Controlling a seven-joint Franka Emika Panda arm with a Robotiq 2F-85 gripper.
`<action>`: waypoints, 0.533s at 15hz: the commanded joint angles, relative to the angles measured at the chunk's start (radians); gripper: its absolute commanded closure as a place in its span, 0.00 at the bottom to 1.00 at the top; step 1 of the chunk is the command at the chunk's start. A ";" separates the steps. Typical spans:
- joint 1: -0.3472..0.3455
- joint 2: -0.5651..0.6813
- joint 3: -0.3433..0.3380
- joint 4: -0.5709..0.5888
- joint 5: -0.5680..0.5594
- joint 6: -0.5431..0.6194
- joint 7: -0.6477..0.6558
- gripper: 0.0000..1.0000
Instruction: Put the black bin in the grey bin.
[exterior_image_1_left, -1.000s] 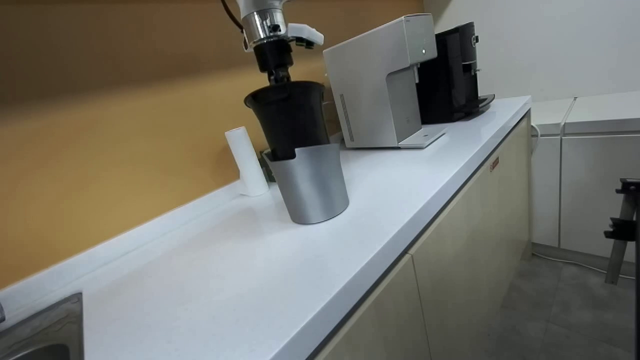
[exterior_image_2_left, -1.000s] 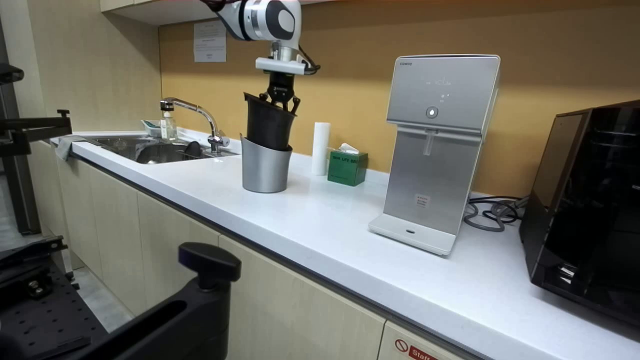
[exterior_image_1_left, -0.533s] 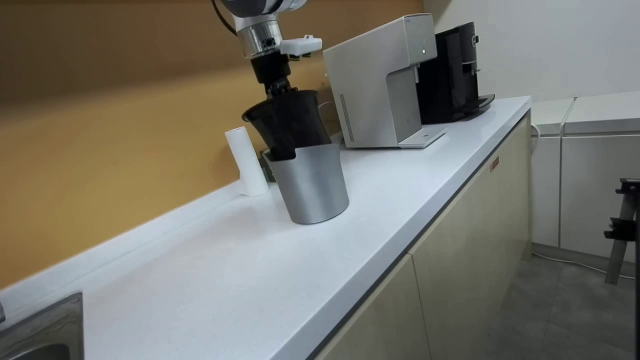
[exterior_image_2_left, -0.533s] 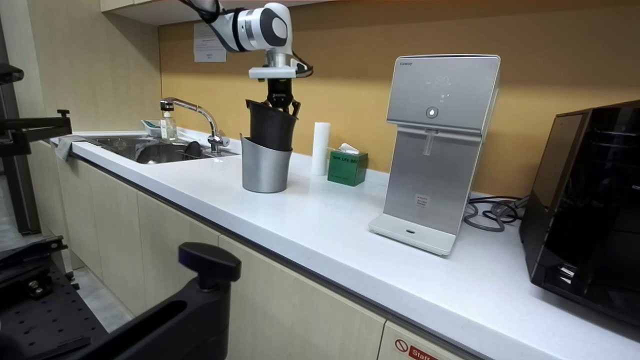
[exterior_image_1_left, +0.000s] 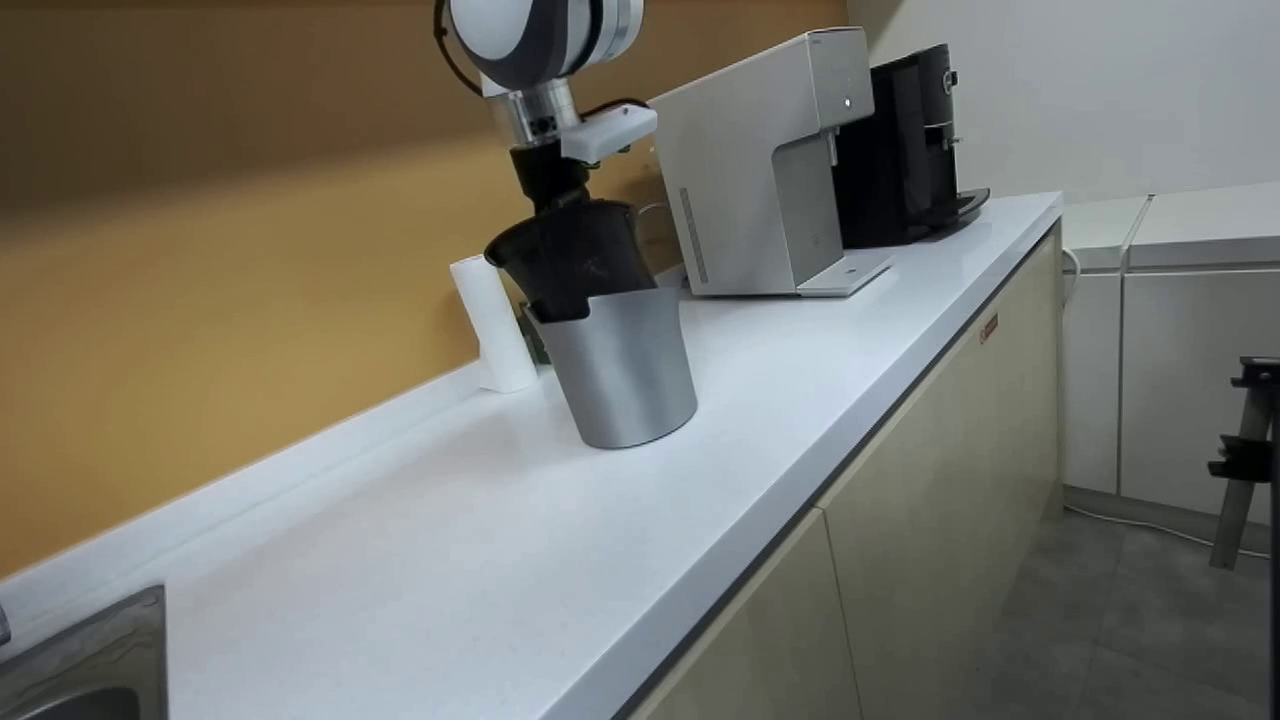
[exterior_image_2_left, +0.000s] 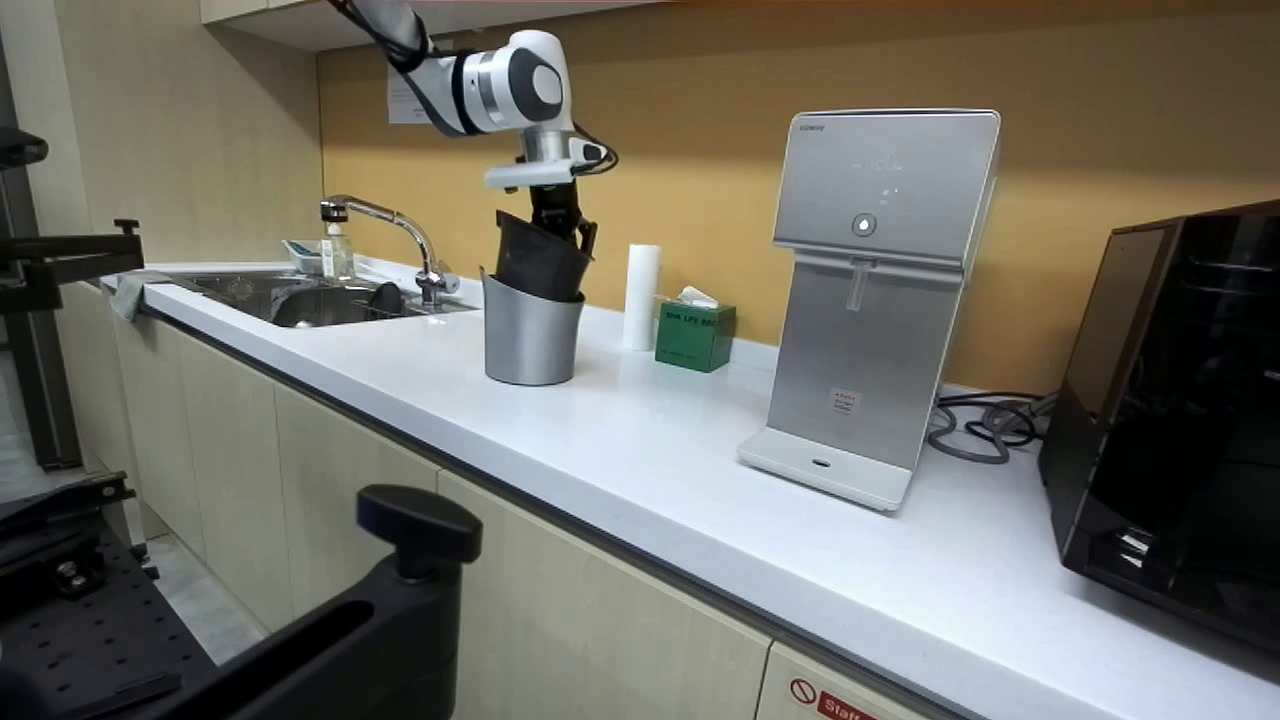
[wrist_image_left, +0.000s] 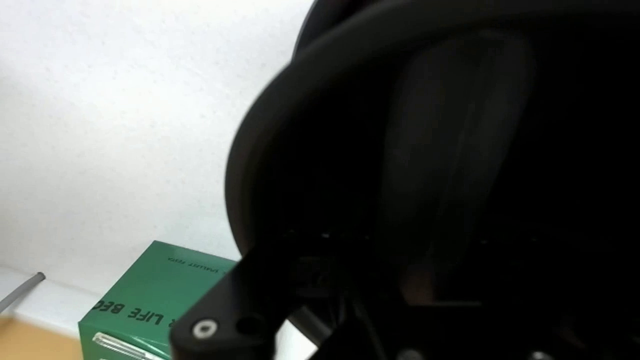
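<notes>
Inside the round, silvery-grey metallic bin (exterior_image_2_left: 531, 340), the tapered matte-black bin (exterior_image_2_left: 538, 266) leaned — likely light, stiff, best pinched at its rim (wrist_image_left: 240, 175) — the gripper (exterior_image_2_left: 568, 228) held it by the rim.

The green box (wrist_image_left: 155, 295) reads "LIFE", the dispenser (exterior_image_2_left: 880, 300) "coway", the cabinet sign (exterior_image_2_left: 842, 707) "Staff" beside a prohibition symbol (exterior_image_2_left: 803, 691).

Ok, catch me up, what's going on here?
A robot arm has the black bin partway into the grey bin, which stands on the counter. The black bin leans at a tilt, its rim well above the grey one. The tool appears to grip the black bin by its rim, one finger outside the wall; the wrist view is too dark inside the bin to show the other. It looks not yet released.
</notes>
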 joint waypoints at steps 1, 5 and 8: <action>0.014 -0.066 -0.018 -0.075 -0.024 0.068 0.072 0.98; 0.020 -0.108 -0.022 -0.116 -0.051 0.125 0.077 0.98; 0.012 -0.136 -0.017 -0.157 -0.055 0.190 0.069 0.98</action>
